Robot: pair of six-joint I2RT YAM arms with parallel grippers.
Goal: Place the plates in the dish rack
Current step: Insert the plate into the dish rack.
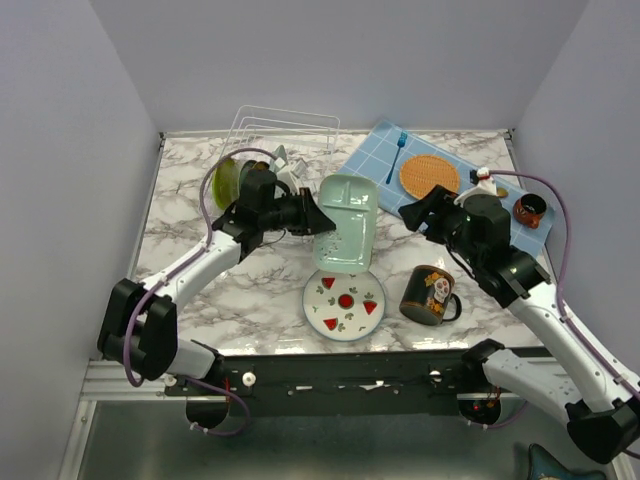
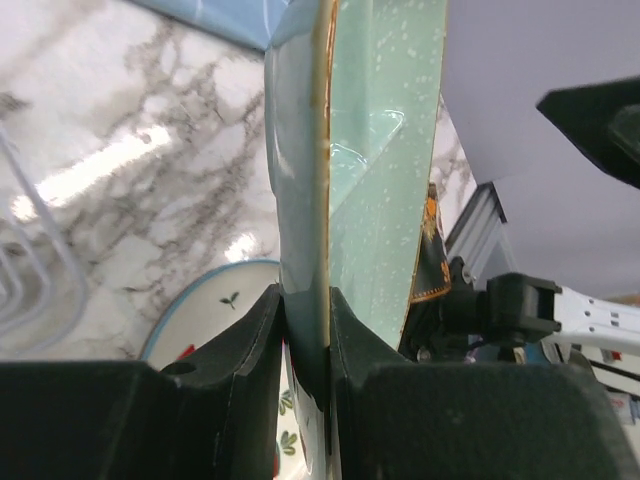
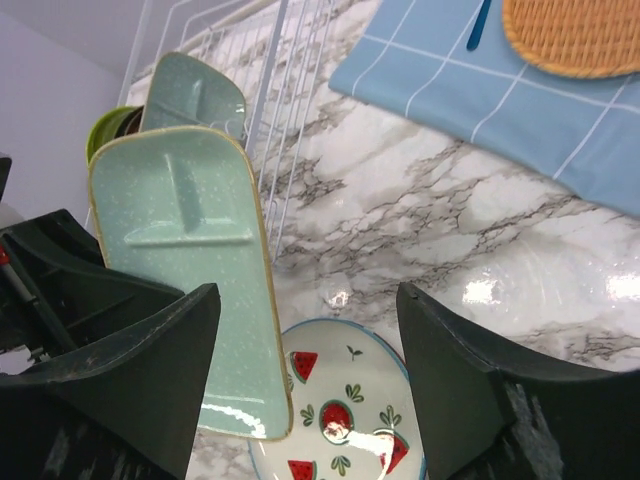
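The left fingers (image 2: 245, 380) are clamped on the rim of the mint-green plate (image 1: 345, 225), one finger on each face, and the plate is seen edge-on between them in the left wrist view. The plate is held up over the middle of the worktop (image 1: 250, 300). Its lower edge is above the far rim of the watermelon plate (image 1: 344, 305), and contact between the two cannot be determined. The right fingers (image 3: 130, 380) stand wide apart, holding nothing, just beside the held plate's right side. The watermelon plate lies flat near the middle of the worktop's near edge, with a black mug (image 1: 430, 295) just to its right. The dish rack (image 1: 285, 125) stands at the far edge, left of centre, with a yellow-green plate (image 1: 226, 182) at its left end. A blue mat (image 1: 380, 150) at the far right corner carries an orange woven mat (image 1: 429, 175) and a blue fork (image 1: 397, 155).
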